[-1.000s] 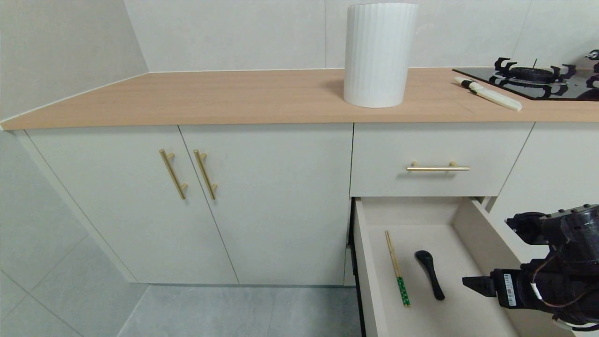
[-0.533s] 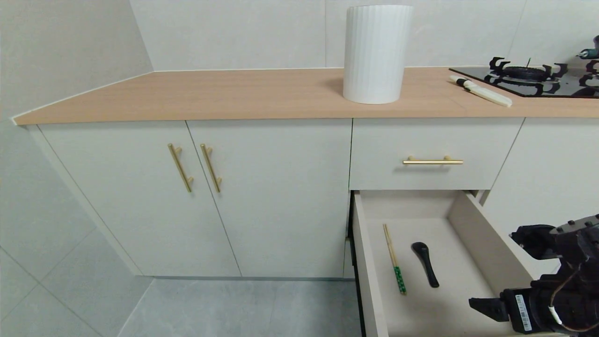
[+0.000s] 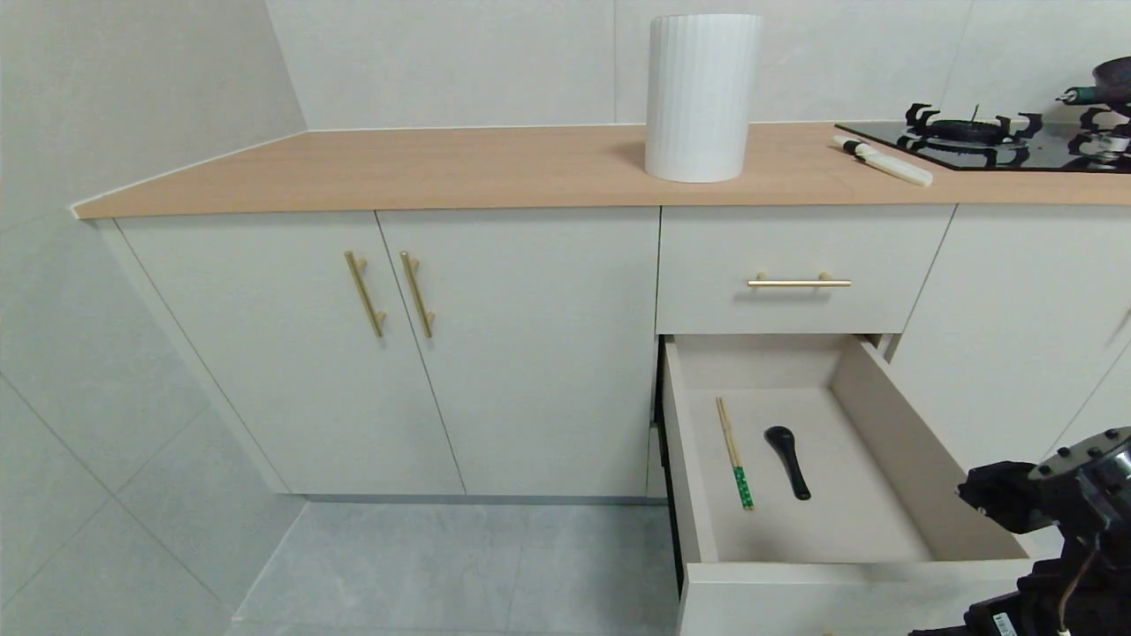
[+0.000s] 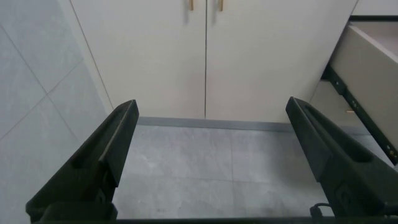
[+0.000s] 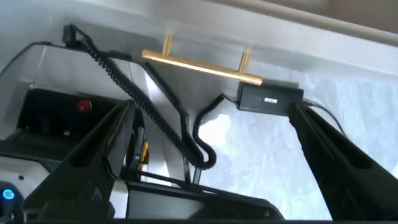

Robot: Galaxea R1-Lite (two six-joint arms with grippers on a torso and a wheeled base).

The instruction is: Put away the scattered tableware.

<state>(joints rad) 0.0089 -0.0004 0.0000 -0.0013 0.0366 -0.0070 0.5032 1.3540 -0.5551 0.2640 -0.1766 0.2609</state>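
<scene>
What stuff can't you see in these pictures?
Inside the closed upper drawer with gold handle: head view, its front hides it.
Dark pot at the black stove: head view, right edge cuts it.
Long white utensil on the wooden counter: head view, too small to identify.

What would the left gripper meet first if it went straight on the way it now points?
Probably the foot of the closed cabinet doors, near the grey plinth strip. Nothing stands between them and the open left gripper; if it slants lower than it seems, the floor tiles come first.
</scene>
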